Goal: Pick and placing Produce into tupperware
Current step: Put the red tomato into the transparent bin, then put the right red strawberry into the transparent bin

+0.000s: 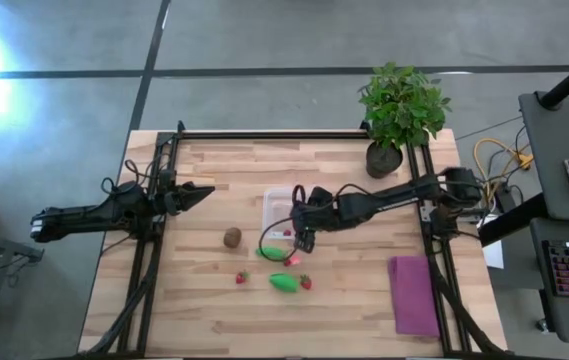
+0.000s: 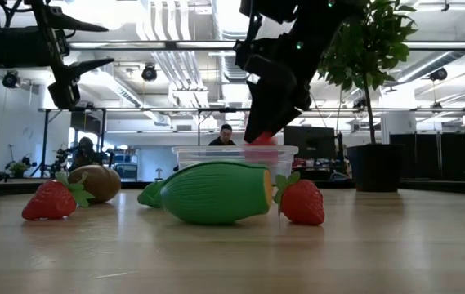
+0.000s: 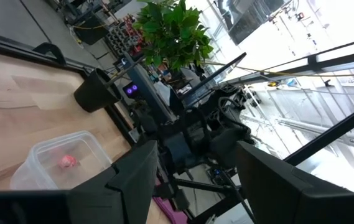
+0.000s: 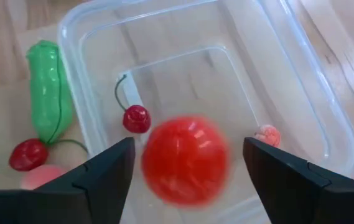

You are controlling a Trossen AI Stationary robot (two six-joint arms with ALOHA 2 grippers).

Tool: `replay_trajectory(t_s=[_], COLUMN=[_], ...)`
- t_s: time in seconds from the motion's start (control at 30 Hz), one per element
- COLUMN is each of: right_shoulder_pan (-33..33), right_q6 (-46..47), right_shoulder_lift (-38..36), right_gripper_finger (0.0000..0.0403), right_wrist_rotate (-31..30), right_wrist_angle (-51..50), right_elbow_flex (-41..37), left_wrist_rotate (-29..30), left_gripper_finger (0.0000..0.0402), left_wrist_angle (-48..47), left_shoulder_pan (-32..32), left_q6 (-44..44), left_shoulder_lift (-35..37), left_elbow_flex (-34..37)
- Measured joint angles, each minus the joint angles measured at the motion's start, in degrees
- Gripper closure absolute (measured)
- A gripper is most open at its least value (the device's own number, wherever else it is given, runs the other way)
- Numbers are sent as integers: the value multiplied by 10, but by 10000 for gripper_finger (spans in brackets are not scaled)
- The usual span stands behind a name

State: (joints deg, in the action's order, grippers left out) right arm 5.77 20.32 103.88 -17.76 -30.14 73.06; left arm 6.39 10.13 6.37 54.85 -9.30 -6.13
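My right gripper (image 4: 189,144) is open, pointing down over the clear tupperware (image 4: 326,112). A blurred red ball (image 4: 185,159) shows between its fingers, apart from both; in the low view it sits at the rim (image 2: 261,140). A cherry (image 4: 137,118) and a pink berry (image 4: 267,134) lie inside the container. Outside it are a green piece (image 4: 49,93), another cherry (image 4: 28,154) and a pink piece (image 4: 40,177). On the table lie a kiwi (image 1: 232,237), a second green piece (image 1: 284,283) and two strawberries (image 1: 242,277) (image 1: 305,282). My left gripper (image 1: 202,194) waits open, raised at the left.
A potted plant (image 1: 399,110) stands at the far right corner, beyond the container. A purple cloth (image 1: 412,295) lies flat near the right edge. Black rails (image 1: 144,270) run down both sides of the table. Bare wood shows along the near edge.
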Motion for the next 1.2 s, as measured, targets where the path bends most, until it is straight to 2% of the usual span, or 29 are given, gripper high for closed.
replay_trajectory(t_s=[0.3, 0.5, 0.6, 0.87, 1.1, 1.2], right_shoulder_pan=[-2, -6, -11, 13, 72, 87], right_q6=[-6, -53, -45, -30, -43, -10], right_shoulder_lift=[-3, -4, -4, -11, -8, -2], right_gripper_finger=[63, 66, 72, 75, 75, 75], right_wrist_rotate=[-5, -32, -34, -31, -32, -31], right_wrist_angle=[-17, 51, 60, -34, -65, -119], right_elbow_flex=[14, 39, 61, 159, 208, 218], left_wrist_rotate=[0, 0, 0, 0, 0, 0], left_gripper_finger=[201, 201, 201, 201, 201, 201], left_wrist_angle=[-1, 0, 0, -1, -1, 0], left_shoulder_pan=[0, 0, 0, 0, 0, 0], left_q6=[0, 0, 0, 0, 0, 0], left_shoulder_lift=[0, 0, 0, 0, 0, 0], left_elbow_flex=[0, 0, 0, 0, 0, 0])
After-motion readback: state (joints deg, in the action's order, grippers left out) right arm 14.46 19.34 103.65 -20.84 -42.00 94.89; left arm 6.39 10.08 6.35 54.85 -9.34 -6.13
